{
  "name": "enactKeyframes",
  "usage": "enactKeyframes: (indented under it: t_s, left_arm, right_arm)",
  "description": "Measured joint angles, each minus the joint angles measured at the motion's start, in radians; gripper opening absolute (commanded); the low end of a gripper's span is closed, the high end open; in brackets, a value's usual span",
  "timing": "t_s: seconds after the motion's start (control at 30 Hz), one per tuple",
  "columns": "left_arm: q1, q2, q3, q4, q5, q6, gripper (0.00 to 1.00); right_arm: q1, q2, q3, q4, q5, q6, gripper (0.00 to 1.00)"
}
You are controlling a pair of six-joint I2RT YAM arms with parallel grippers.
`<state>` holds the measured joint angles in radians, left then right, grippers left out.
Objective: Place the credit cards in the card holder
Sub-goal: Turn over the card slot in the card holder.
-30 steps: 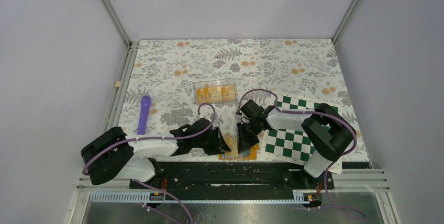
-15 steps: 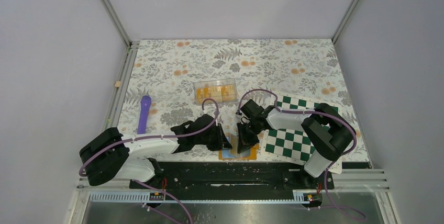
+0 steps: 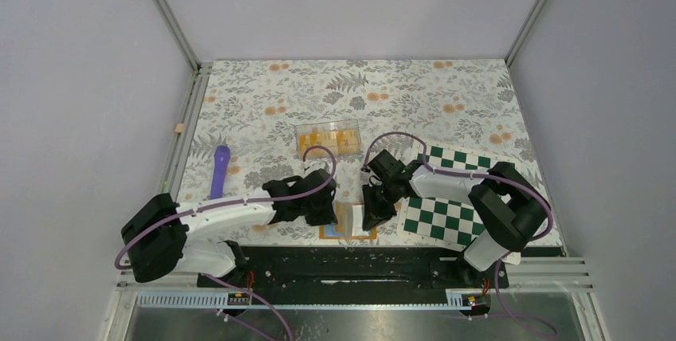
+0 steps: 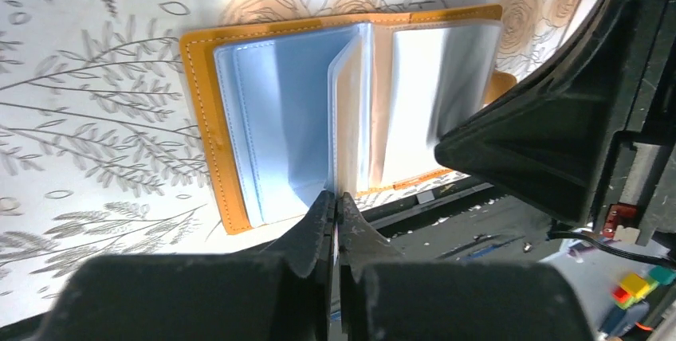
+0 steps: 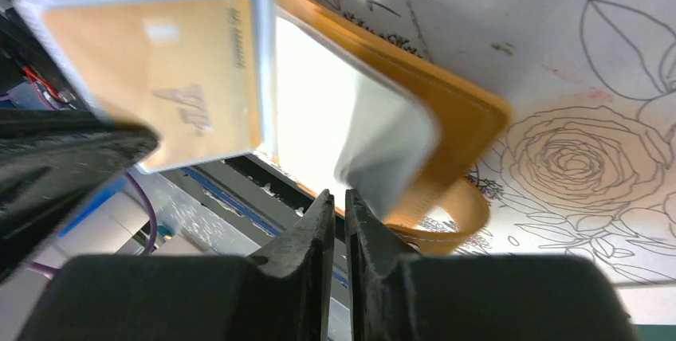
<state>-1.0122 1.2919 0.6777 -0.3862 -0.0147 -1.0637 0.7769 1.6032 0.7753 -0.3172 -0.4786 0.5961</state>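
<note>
At the near edge of the table (image 3: 446, 94), the card holder (image 3: 347, 228) lies open between both arms. Left gripper (image 4: 336, 200) is clamped on its upright clear leaf (image 4: 351, 110); right gripper (image 5: 336, 197) shows a slit, grip unclear. One card (image 5: 151, 78) sits in a raised pocket (image 5: 267, 62).

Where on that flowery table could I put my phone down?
Beyond the clear box, the table's far strip is bare. The near edge is crowded: left gripper and right gripper meet over the card holder, chequered board beside them.
</note>
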Motion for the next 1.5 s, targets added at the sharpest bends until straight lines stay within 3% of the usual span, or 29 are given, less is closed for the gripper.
enactKeyframes:
  t_s: [0.17, 0.43, 0.67, 0.97, 1.17, 1.5]
  left_arm:
    - [-0.003, -0.007, 0.037, -0.097, -0.041, 0.021, 0.00]
    - [-0.038, 0.110, 0.149, -0.132, -0.039, 0.057, 0.32]
    - [-0.055, 0.166, 0.171, -0.081, 0.013, 0.065, 0.41]
    - [-0.055, 0.220, 0.166, 0.086, 0.143, 0.063, 0.50]
    - [-0.056, 0.270, 0.163, 0.199, 0.230, 0.065, 0.56]
    - [-0.050, 0.230, 0.051, 0.392, 0.284, 0.063, 0.72]
  right_arm:
    - [0.000, 0.004, -0.001, -0.011, 0.018, -0.013, 0.17]
    - [-0.001, 0.028, 0.000, -0.006, 0.005, -0.016, 0.17]
    - [-0.018, -0.018, -0.025, -0.010, 0.010, -0.016, 0.18]
    - [-0.158, -0.221, -0.065, -0.064, 0.018, -0.018, 0.21]
    - [-0.223, -0.274, -0.080, -0.099, 0.019, -0.028, 0.23]
    - [-0.241, -0.278, -0.077, -0.121, 0.024, -0.046, 0.41]
